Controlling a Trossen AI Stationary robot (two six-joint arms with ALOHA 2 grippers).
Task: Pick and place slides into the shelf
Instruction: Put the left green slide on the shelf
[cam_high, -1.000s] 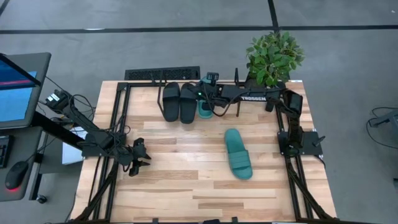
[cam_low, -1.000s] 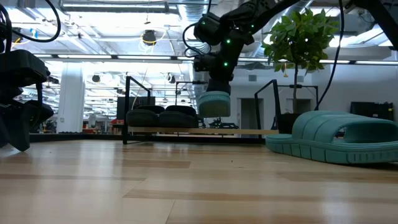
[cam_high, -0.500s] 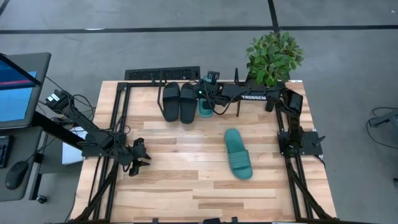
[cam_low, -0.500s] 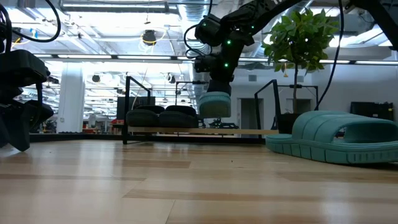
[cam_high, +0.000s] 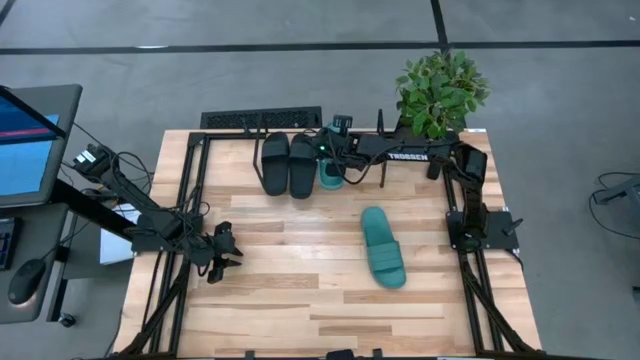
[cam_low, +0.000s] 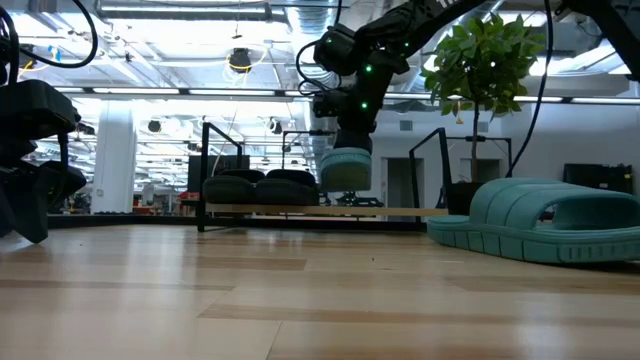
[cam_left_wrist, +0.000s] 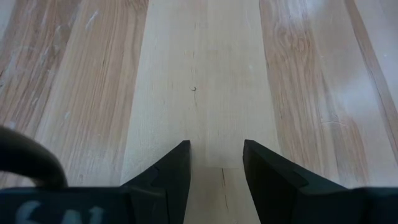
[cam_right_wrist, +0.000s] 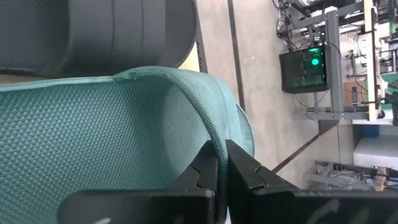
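R gripper pinches teal slide strap; low view shows it held above shelf. L gripper jaws apart over bare table.

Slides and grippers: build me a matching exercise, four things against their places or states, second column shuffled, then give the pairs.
Things:
1. black slides
2. held teal slide
3. loose teal slide
4. left gripper

Places or states:
A. flat on the table, in the middle
B. open, empty, low at the table's left side
C. side by side on the shelf
D. pinched in the shut right gripper, above the shelf

Pairs: 1-C, 2-D, 3-A, 4-B
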